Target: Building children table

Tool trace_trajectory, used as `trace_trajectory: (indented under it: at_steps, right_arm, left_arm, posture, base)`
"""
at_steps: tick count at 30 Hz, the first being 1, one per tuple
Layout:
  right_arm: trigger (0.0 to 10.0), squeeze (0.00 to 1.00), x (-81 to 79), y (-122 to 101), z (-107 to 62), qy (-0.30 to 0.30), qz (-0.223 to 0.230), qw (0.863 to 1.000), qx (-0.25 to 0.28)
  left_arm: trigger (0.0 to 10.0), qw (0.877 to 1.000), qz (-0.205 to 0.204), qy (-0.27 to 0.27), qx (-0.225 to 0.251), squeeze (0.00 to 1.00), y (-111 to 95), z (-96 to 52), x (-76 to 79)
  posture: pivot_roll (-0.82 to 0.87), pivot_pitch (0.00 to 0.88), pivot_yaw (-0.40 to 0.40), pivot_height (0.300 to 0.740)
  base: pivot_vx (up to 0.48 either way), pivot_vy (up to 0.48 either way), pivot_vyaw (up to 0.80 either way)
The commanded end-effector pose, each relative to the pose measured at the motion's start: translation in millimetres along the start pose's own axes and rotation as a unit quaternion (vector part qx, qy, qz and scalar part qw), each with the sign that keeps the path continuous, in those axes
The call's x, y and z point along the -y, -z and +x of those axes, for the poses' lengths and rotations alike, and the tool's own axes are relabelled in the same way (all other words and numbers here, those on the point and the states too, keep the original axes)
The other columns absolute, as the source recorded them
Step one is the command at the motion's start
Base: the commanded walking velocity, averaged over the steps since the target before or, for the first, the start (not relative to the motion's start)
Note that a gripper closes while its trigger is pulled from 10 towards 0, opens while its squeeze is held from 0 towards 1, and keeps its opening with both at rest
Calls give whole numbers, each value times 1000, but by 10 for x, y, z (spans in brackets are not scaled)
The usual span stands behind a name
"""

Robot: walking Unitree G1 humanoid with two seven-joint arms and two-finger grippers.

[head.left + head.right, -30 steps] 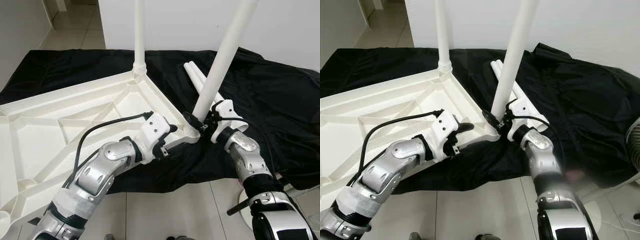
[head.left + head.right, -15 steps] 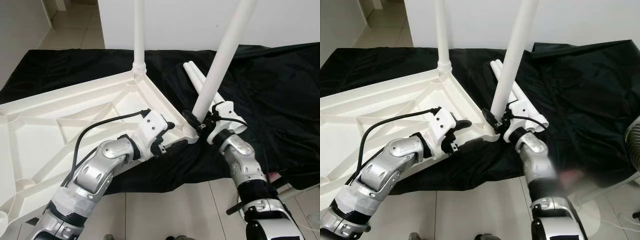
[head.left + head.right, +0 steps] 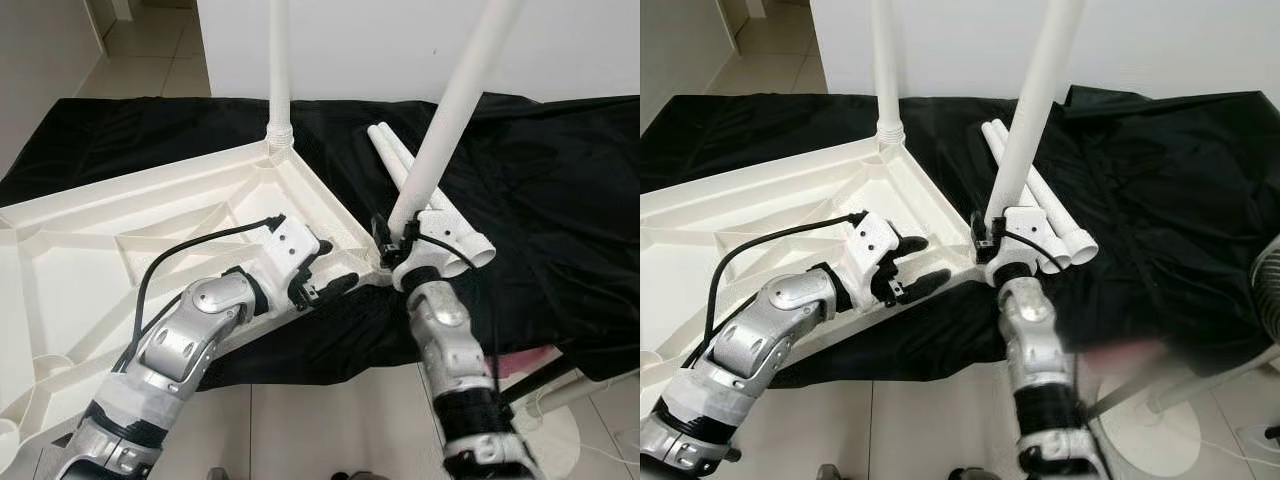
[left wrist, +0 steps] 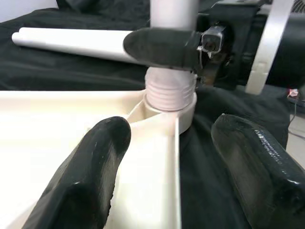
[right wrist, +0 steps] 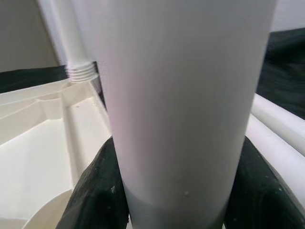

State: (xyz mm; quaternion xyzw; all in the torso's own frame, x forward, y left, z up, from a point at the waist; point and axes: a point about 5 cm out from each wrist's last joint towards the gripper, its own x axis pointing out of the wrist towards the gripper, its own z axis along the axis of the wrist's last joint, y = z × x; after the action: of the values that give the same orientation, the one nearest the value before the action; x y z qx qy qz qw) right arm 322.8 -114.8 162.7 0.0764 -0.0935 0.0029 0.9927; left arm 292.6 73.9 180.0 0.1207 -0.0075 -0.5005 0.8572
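Right gripper has its jaws clamped on the tilted leg at the tabletop's 3 o'clock corner socket, left gripper gaping beside it, so I'd straighten that leg before twisting.

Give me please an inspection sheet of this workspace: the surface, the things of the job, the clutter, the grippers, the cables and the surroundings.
Surface: black cloth spread over the work area, wrinkled.
Job's things: white tabletop lies upside down, ribs showing; far leg stands upright in its corner socket; near leg sits tilted in the near corner socket; two spare legs lie side by side on the cloth.
Clutter: nothing seen.
Grippers: right gripper shut on the near leg just above its threads; left gripper open, at the tabletop's edge by the near corner.
Cables: black cable loops over the left arm.
Surroundings: white wall behind, tiled floor below.
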Motion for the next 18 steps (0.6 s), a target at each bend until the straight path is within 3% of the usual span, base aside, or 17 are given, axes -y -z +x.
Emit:
trace_trajectory:
  at_steps: [1, 5, 18]
  right_arm:
    - [10000, 0, 2, 39, -73, 52, 55, 997, -13]
    - [10000, 0, -116, 22, -87, 28, 56, 998, -14]
    - [10000, 0, -51, -39, -83, 24, 34, 999, -9]
  left_arm:
    - [10000, 1000, 13, 5, 4, 0, -37, 3, -33]
    - [10000, 1000, 14, 6, 5, 0, -42, 11, -37]
    - [10000, 1000, 17, 7, 8, 0, -52, 9, -34]
  posture:
    - [-80, 65, -27, 740]
    - [-79, 62, -25, 740]
    - [-64, 46, -30, 740]
  base:
    - [0, 0, 0]
    - [0, 0, 0]
    - [0, 0, 0]
